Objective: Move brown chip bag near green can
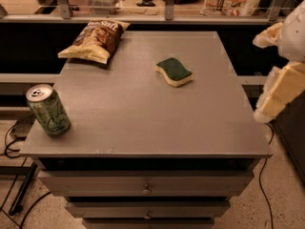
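Looking over the grey desk (143, 123), we find the brown chip bag (95, 39) lying at its far left corner, well apart from the green can (48, 109) standing at the near left edge. Our gripper (280, 90) hangs beyond the desk's right side; it is spread wide open

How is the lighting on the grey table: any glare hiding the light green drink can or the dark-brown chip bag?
Camera view: warm, dim, even light on the grey table; no glare over the light green drink can or dark-brown chip bag, only a shine on the can's silver top; soft shadows beside both; the gripper, at the right edge, is lit pale.
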Controlling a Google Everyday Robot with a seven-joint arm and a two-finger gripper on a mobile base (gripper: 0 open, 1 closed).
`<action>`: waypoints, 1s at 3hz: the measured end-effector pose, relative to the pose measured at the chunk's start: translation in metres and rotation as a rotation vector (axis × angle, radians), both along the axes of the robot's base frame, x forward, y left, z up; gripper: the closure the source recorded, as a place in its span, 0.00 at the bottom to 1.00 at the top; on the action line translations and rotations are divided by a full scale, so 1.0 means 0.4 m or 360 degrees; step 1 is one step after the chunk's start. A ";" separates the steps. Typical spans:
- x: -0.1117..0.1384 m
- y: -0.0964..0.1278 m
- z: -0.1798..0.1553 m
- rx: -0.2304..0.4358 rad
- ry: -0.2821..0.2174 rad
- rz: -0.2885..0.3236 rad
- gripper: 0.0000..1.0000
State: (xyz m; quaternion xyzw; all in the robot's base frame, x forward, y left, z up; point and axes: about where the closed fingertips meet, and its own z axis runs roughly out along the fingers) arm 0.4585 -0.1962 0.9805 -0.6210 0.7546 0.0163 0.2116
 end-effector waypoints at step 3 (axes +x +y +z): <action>0.173 0.220 0.051 0.0608 -0.0105 0.0274 0.00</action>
